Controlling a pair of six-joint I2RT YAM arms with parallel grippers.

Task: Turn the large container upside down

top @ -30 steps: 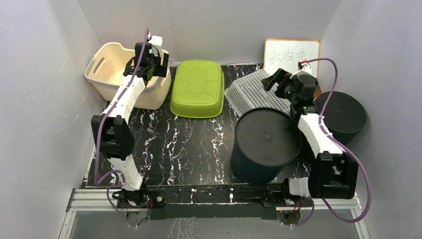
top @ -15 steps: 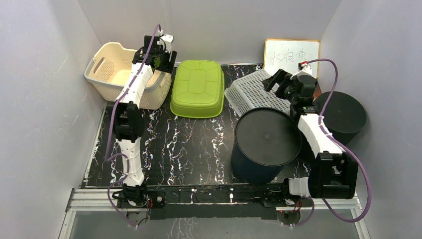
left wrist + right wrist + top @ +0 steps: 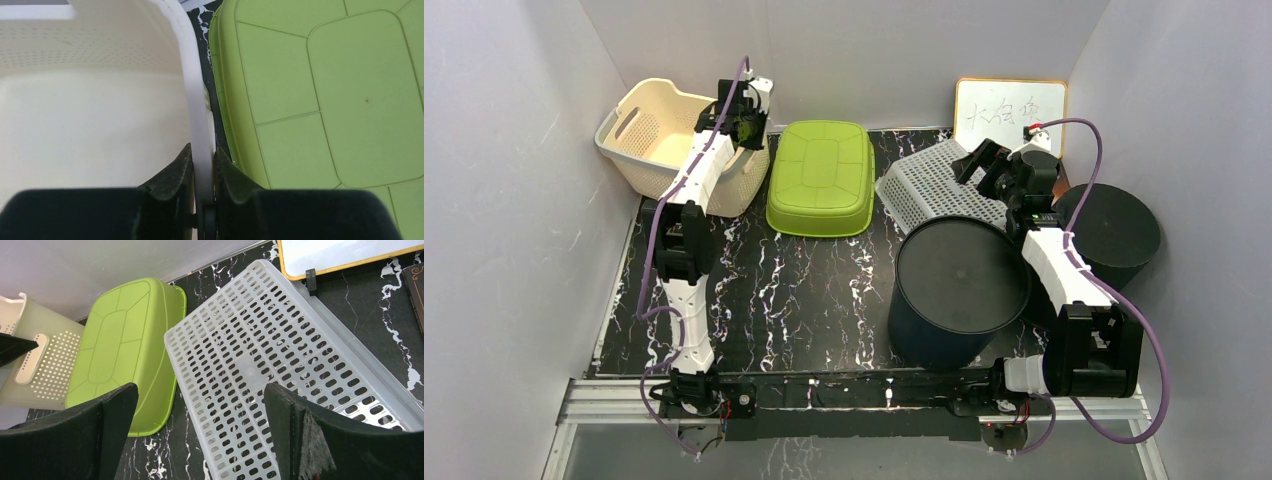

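Note:
The large container is a cream perforated basket [image 3: 649,135] at the back left, standing with its opening upward and slightly tilted. My left gripper [image 3: 742,118] is at its right rim, beside the green tub. In the left wrist view the left gripper [image 3: 202,150] is shut on the basket's white rim [image 3: 197,110], one finger inside the basket [image 3: 90,110] and one outside. My right gripper [image 3: 979,160] hovers open over the white perforated crate, and the right wrist view shows the right gripper [image 3: 200,387] with nothing between its fingers. The basket [image 3: 45,370] also shows there at far left.
A green tub [image 3: 821,178] lies upside down next to the basket. A white perforated crate [image 3: 934,185], a dark round bin [image 3: 959,285] and a black cylinder [image 3: 1114,230] fill the right side. A whiteboard [image 3: 1009,112] leans on the back wall.
My left gripper moved right from above the basket's inside to its right rim and closed on it. The basket has shifted slightly. The right arm stayed still.

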